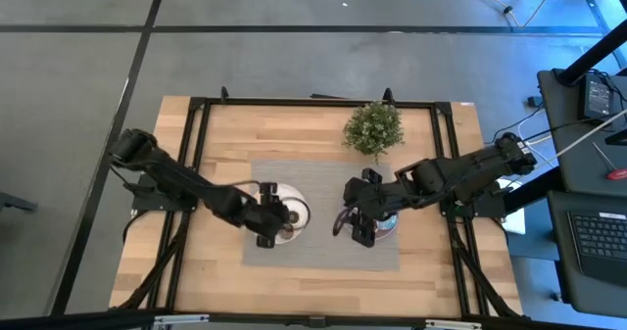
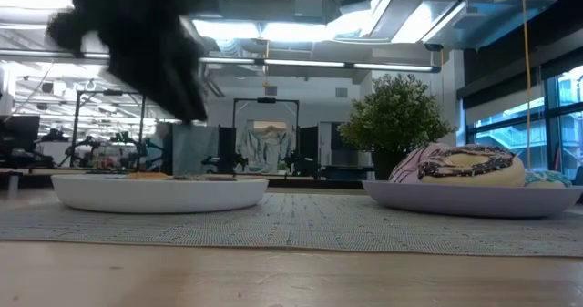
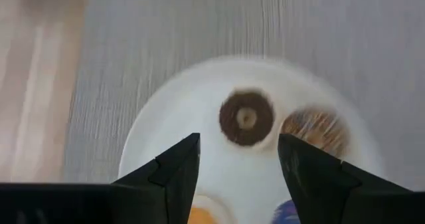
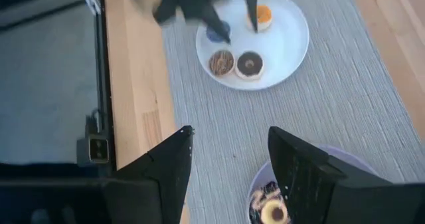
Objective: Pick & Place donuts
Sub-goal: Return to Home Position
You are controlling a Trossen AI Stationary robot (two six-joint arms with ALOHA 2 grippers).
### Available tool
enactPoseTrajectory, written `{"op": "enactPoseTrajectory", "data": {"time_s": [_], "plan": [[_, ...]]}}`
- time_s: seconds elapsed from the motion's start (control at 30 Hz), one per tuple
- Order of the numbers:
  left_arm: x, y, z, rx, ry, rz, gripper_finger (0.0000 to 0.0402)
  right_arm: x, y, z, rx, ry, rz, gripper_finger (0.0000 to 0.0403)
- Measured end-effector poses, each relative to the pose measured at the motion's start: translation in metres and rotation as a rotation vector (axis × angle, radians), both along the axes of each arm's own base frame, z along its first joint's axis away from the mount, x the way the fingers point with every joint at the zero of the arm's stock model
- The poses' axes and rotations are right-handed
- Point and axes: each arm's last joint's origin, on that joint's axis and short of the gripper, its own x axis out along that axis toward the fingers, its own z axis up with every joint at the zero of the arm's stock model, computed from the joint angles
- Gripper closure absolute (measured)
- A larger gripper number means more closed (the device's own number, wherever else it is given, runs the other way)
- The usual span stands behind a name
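Both grippers empty above the filled plates, with only the retreat home left.

On the wooden surface [image 1: 235, 134], the grey mat [image 1: 323, 247] carries two plates. The left gripper [image 3: 239, 144] hangs over the white plate [image 3: 172, 117] at the mat's 9 o'clock, its fingers spread and holding nothing. Four mini donuts lie directly beneath it: a dark brown donut [image 3: 246, 118], a speckled donut [image 3: 315, 131], an orange donut [image 4: 263, 16] and a purple donut [image 4: 217, 31]. A straight lift looks like the safest way out. The right gripper [image 4: 230, 134], also spread and empty, hovers at the 9 o'clock rim of the lilac plate [image 2: 474, 200], which sits at the mat's 3 o'clock. The large donuts are there: a drizzled donut [image 2: 455, 164] shows, with a blue-green edge beside it, but their count cannot be told. One potted plant [image 1: 373, 127] stands at the mat's 1 o'clock.
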Motion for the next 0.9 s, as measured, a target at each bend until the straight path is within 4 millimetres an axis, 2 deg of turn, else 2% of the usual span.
{"op": "enactPoseTrajectory", "data": {"time_s": [0.1,0.23,0.37,0.5,0.63,0.73,0.8,0.9], "plan": [[-0.010,0.003,0.031,-0.145,-0.137,0.087,0.0202,-0.006,0.011,-0.004,-0.057,0.010,0.052,0.0204],[-0.035,0.002,0.071,-0.298,-0.398,0.036,0.0204,-0.026,0.028,-0.012,-0.216,-0.024,0.043,0.0204],[-0.070,0.003,0.090,-0.472,-0.695,-0.050,0.0207,-0.059,0.035,-0.019,-0.158,-0.057,0.039,0.0204],[-0.100,0.007,0.088,-0.577,-0.927,-0.139,0.0206,-0.086,0.040,-0.030,-0.067,-0.205,0.107,0.0204],[-0.118,0.015,0.077,-0.574,-0.987,-0.181,0.0206,-0.112,0.042,-0.042,-0.076,-0.380,0.205,0.0204],[-0.125,0.017,0.068,-0.599,-0.978,-0.179,0.0208,-0.131,0.037,-0.049,-0.040,-0.387,0.259,0.0204],[-0.125,0.017,0.063,-0.634,-0.966,-0.156,0.0208,-0.136,0.037,-0.057,0.048,-0.400,0.240,0.0204],[-0.124,0.021,0.057,-0.662,-0.957,-0.110,0.0206,-0.142,0.032,-0.079,0.032,-0.440,0.273,0.0204]]}}
